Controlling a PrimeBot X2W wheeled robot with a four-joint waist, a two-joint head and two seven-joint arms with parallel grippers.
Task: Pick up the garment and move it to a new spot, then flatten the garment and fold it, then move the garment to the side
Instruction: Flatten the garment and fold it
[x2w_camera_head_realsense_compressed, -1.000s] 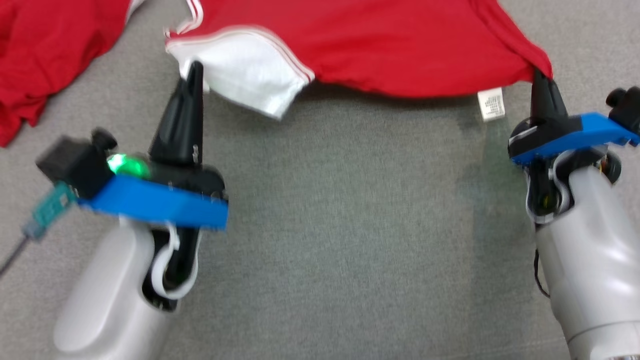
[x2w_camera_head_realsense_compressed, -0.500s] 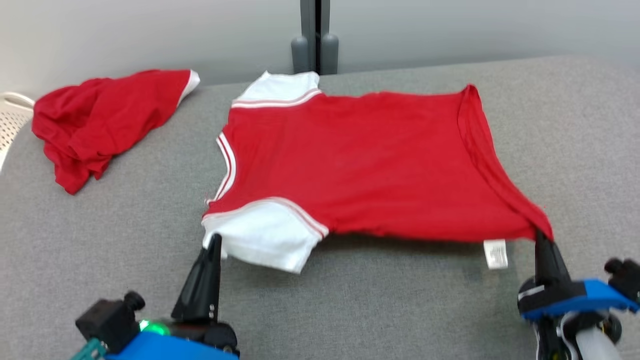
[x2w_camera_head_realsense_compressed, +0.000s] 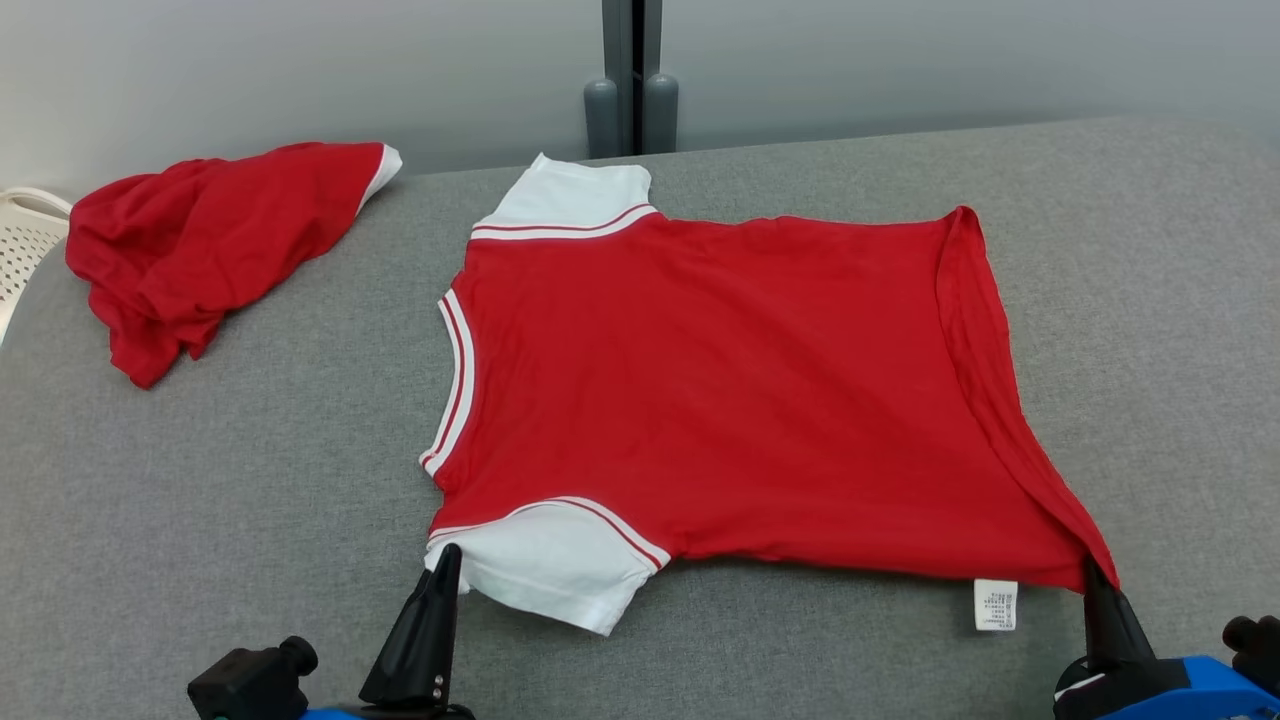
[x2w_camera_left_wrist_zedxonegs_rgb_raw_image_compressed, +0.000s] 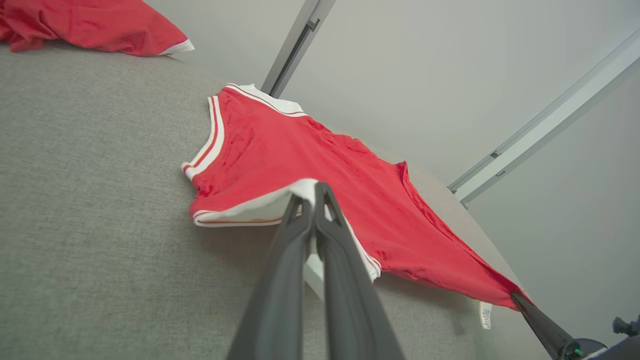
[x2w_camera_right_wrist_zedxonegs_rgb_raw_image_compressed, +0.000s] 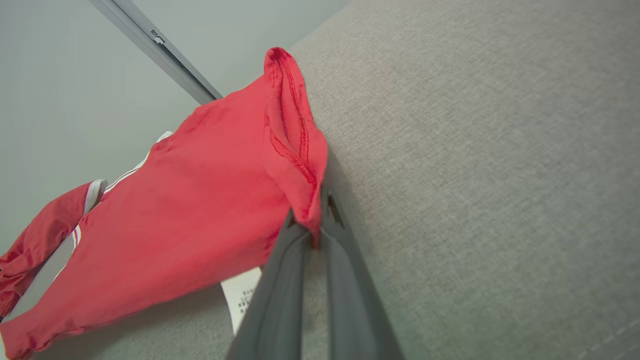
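Note:
The garment (x2w_camera_head_realsense_compressed: 720, 380) is a red T-shirt with white sleeves and white neck trim, spread over the grey padded surface (x2w_camera_head_realsense_compressed: 250, 500) with its neck toward the left. My left gripper (x2w_camera_head_realsense_compressed: 447, 560) is shut on the near white sleeve, whose edge sits between the fingertips in the left wrist view, where the garment (x2w_camera_left_wrist_zedxonegs_rgb_raw_image_compressed: 300, 160) stretches away. My right gripper (x2w_camera_head_realsense_compressed: 1094, 575) is shut on the near hem corner, which is lifted off the surface. In the right wrist view the garment (x2w_camera_right_wrist_zedxonegs_rgb_raw_image_compressed: 200, 200) bunches at the tips of the right gripper (x2w_camera_right_wrist_zedxonegs_rgb_raw_image_compressed: 315, 235). A white care label (x2w_camera_head_realsense_compressed: 996, 604) hangs by that corner.
A second red garment (x2w_camera_head_realsense_compressed: 200, 240) lies crumpled at the far left. A white perforated basket (x2w_camera_head_realsense_compressed: 25, 240) shows at the left edge. A grey post (x2w_camera_head_realsense_compressed: 630, 75) stands against the pale wall behind the surface. Bare grey surface lies to the right and near side.
The head camera has tilted up, so the whole shirt and wall now show. Both grippers stay shut on the sleeve and hem corner, and the shirt lies flatter and more stretched.

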